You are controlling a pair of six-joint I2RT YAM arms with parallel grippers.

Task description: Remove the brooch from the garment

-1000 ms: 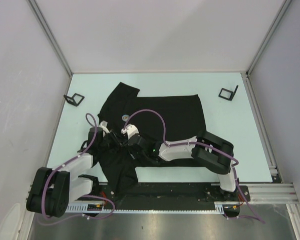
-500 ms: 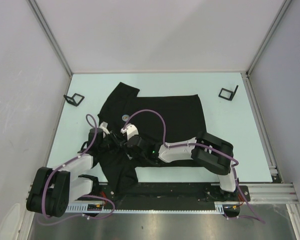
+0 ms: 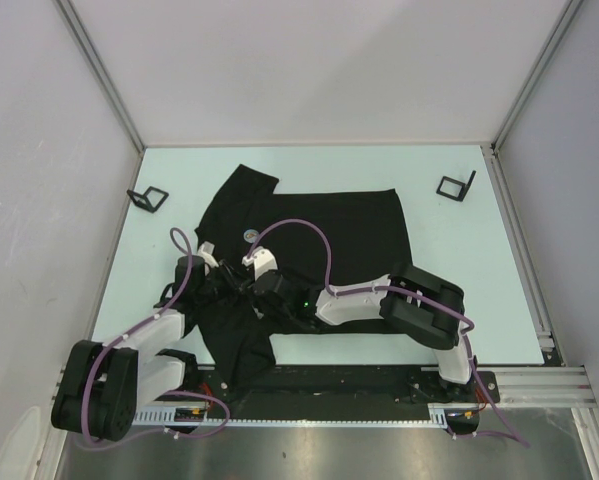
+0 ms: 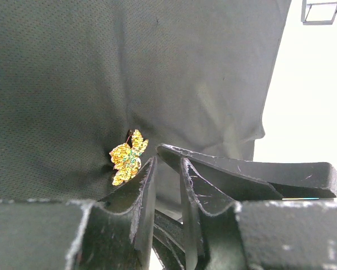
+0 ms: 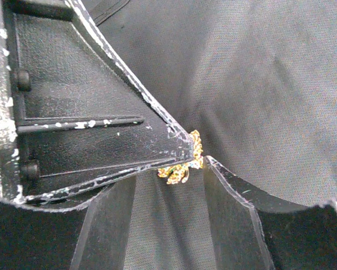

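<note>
The garment [image 3: 349, 230], a black T-shirt, lies spread on the table. Both arms meet over its near left part. The brooch [image 4: 127, 157], a gold glittery leaf, is pinned to the fabric, which puckers around it. My left gripper [image 4: 168, 163] stands just right of the brooch, its jaws nearly shut above the cloth. In the right wrist view the brooch [image 5: 182, 164] sits at the tips of my right gripper [image 5: 160, 175]. That gripper's jaws are wide apart over the cloth [image 5: 269, 84]. One left finger [image 5: 89, 124] lies across the view. From above, the brooch is hidden under the grippers [image 3: 244, 290].
Two black wire stands sit at the far corners of the table, one at the left [image 3: 147, 197] and one at the right [image 3: 456, 186]. A small round pale item [image 3: 249, 236] shows on the shirt. The side walls stand close.
The right arm has crept slightly left toward the left gripper. The left arm and the garment look the same.
</note>
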